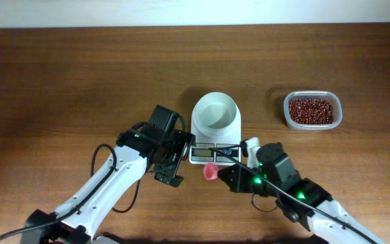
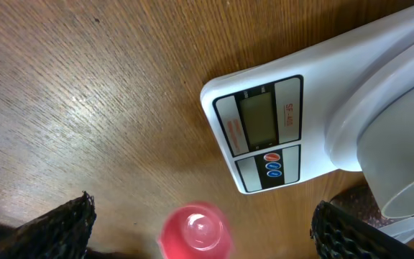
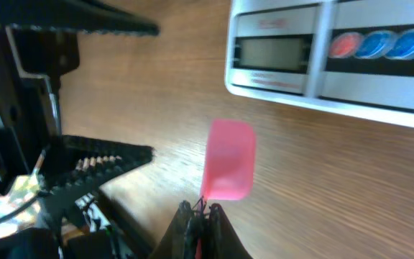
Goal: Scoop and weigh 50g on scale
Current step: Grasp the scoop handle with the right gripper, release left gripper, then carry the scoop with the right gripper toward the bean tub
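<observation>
The white scale (image 1: 214,139) stands mid-table, its round white bowl (image 1: 215,112) empty. The red-brown beans (image 1: 311,110) fill a clear tub at the right. My right gripper (image 1: 227,175) is shut on the handle of a small pink scoop (image 1: 210,171), just in front of the scale's display. In the right wrist view the scoop (image 3: 230,160) sticks out ahead of the shut gripper (image 3: 201,212), below the scale (image 3: 322,50). My left gripper (image 1: 180,161) stands open left of the scoop; its wrist view shows the scoop (image 2: 195,230) between wide-apart fingers (image 2: 56,230), touching neither, with the scale (image 2: 264,129) beyond.
The clear tub (image 1: 286,116) sits right of the scale, near the table's right side. Both arms crowd the front edge below the scale. My left arm's black gripper body (image 3: 49,173) fills the left of the right wrist view. Bare wood lies to the left and back.
</observation>
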Tool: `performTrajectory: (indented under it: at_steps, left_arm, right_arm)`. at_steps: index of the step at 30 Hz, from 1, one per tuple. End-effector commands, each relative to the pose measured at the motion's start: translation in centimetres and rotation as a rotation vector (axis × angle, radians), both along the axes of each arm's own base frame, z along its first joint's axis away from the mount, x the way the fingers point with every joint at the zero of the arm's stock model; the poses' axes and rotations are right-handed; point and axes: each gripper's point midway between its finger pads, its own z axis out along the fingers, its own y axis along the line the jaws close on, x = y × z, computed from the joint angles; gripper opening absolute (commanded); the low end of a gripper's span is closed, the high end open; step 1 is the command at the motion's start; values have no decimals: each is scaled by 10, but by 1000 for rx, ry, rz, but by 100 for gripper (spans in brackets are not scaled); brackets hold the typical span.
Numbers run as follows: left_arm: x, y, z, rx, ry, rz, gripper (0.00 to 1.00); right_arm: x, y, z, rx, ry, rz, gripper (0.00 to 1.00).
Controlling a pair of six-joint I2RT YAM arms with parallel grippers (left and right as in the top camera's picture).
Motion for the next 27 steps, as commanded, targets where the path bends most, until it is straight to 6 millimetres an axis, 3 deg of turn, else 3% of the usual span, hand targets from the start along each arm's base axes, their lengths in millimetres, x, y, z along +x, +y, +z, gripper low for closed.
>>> performTrajectory:
  at_steps: [1, 12, 17, 22, 27]
  left_arm:
    - [2, 2, 2, 9, -12, 10, 99]
    - [2, 2, 2, 8, -12, 10, 99]
    - [2, 2, 2, 8, -12, 10, 99]
    - [2, 2, 2, 8, -12, 10, 99]
    - [2, 2, 2, 8, -12, 10, 99]
  right_arm:
    - [4, -19, 15, -38, -98, -15, 4]
    - [-12, -29, 72, 34, -327, 20, 4]
    - [-6, -26, 87, 71, -392, 14, 4]
    - [7, -18, 127, 164, -550, 2, 4]
    - [7, -18, 129, 170, -560, 1, 4]
